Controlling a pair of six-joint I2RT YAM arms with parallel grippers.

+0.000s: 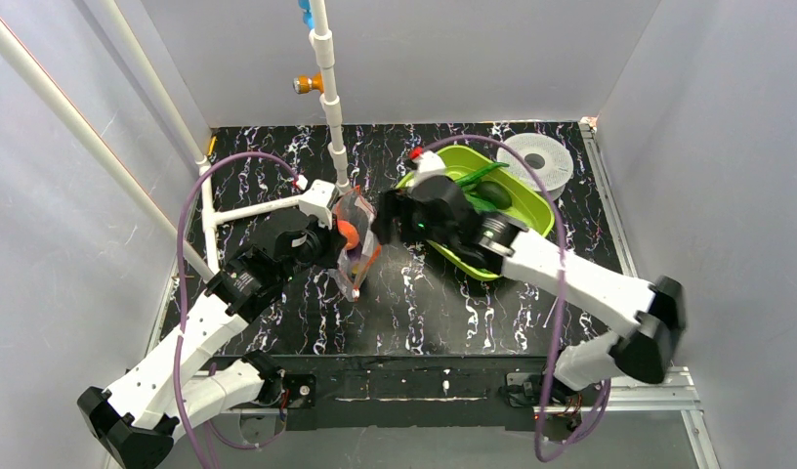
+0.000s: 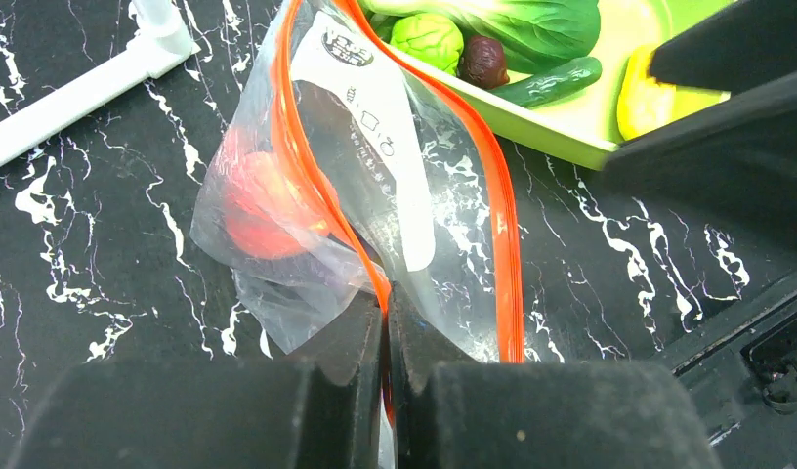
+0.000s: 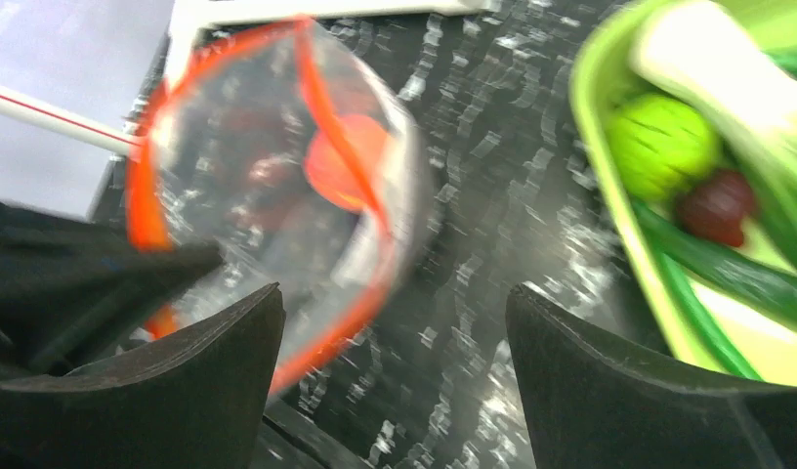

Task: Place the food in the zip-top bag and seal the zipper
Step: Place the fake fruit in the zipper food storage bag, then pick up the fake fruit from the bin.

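Top view: left fingers (image 1: 341, 242) hold the clear zip-top bag (image 1: 357, 249) up off the black marbled desk (image 1: 424, 303), centre-left. Right fingers (image 1: 387, 223) sit just beside the bag's right side, between it and the lime-green tray (image 1: 539, 200). A white perforated disc (image 1: 537, 161) lies behind the tray.

Left wrist view: left fingers are pressed together, clamped on the bag at its red-orange zipper (image 2: 502, 225). The mouth gapes. A red-orange fruit (image 2: 263, 205) is inside the bag. In the tray: bok choy (image 2: 531, 24), round green fruit (image 2: 427, 39), a dark maroon piece (image 2: 482, 61), cucumber (image 2: 551, 80), yellow fruit (image 2: 644, 98).

Right wrist view (blurred): right fingers are spread wide with nothing between them. The open bag mouth is ahead on the left, the fruit visible inside, and the tray is on the right.
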